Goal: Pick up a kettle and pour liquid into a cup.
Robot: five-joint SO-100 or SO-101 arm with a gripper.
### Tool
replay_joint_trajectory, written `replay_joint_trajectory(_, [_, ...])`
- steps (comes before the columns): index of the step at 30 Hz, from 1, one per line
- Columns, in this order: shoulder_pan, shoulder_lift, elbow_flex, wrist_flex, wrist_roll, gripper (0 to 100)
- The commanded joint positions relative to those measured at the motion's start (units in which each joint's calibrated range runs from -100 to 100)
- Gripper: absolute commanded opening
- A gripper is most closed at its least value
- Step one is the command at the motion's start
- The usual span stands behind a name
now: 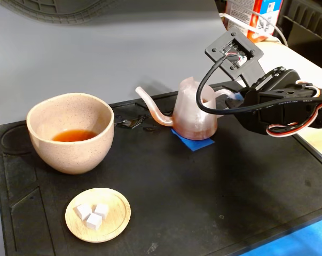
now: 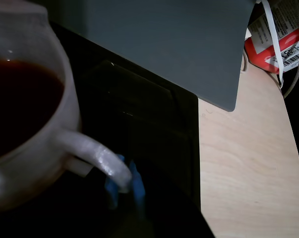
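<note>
The kettle (image 1: 195,112) is standing upright near the tabletop's (image 1: 203,202) far edge, still holding liquid (image 2: 18,104). The cup (image 1: 70,133), by the left edge in the fixed view, is already holding some tea. The end effector (image 1: 236,101) is sitting at the kettle's handle (image 2: 97,158); whether it is clamping there, I cannot tell.

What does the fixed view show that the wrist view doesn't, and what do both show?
Only the fixed view shows the beige speckled ceramic cup holding a little reddish-brown liquid, the small round wooden dish of white cubes, and the translucent pinkish ridged kettle's spout. Only the wrist view shows the surface of the dark liquid inside the kettle. Both show the kettle, the hand's blue fingertips at its loop handle, the black mat and the red package.
</note>
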Motion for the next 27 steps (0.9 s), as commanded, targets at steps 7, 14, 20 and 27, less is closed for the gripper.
replay_joint_trajectory(7, [0.4,-0.6,-3.4,-0.7,0.2,1])
replay_joint_trajectory(14, [0.4,2.6,-7.0,-0.8,0.2,1])
replay_joint_trajectory(20, [-0.3,2.9,-6.3,-0.7,0.3,17])
replay_joint_trajectory(27, [-0.3,2.3,-3.9,-0.6,0.3,17])
